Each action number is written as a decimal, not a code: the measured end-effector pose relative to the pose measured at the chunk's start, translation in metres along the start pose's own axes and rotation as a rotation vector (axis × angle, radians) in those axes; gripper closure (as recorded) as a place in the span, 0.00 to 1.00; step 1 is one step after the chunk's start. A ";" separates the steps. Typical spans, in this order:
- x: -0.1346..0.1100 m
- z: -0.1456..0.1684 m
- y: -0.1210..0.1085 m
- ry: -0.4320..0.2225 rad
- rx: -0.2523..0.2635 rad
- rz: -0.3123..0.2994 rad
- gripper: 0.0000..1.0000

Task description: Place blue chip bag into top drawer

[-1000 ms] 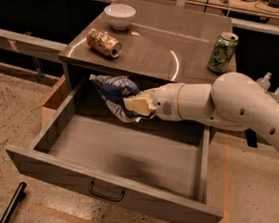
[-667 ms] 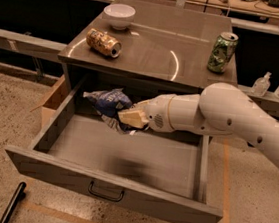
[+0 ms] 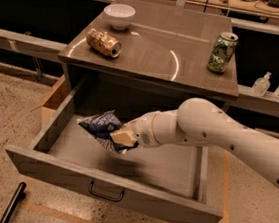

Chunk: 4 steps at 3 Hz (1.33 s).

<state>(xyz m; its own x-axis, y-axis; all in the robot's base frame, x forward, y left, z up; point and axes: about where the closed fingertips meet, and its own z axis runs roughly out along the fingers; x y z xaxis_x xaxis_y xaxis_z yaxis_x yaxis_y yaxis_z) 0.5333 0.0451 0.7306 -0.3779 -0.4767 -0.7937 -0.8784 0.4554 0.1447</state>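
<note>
Gripper (image 3: pixel 122 137) inside the open top drawer (image 3: pixel 112 187), fingers clamped on the blue chip bag (image 3: pixel 99 124). Bag at drawer's left half, seems just above the floor of it, contact unclear. White arm (image 3: pixel 212 133) reaches in from the right. Grey cabinet top (image 3: pixel 156 50) behind: white bowl (image 3: pixel 119 15) at the back, gold can (image 3: pixel 103 43) lying on its side, green can (image 3: pixel 222 52) upright at right. Two clear bottles (image 3: pixel 273 86) on the right ledge. Speckled floor (image 3: pixel 3 113), cardboard box (image 3: pixel 54 96) left of drawer.

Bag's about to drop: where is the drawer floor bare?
Bare floor: between the tool and the top drawer's right wall, and along its front panel. Crowded at left, where the tool holds the blue chip bag.
</note>
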 end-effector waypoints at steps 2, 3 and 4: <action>0.021 0.032 0.011 0.084 -0.024 -0.026 0.36; 0.025 0.040 0.005 0.124 -0.020 -0.048 0.11; 0.020 0.028 -0.013 0.128 0.036 -0.042 0.05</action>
<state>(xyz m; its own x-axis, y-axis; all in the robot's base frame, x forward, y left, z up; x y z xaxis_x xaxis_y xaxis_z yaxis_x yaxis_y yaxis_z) 0.5455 0.0500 0.6962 -0.3769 -0.5872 -0.7163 -0.8844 0.4581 0.0898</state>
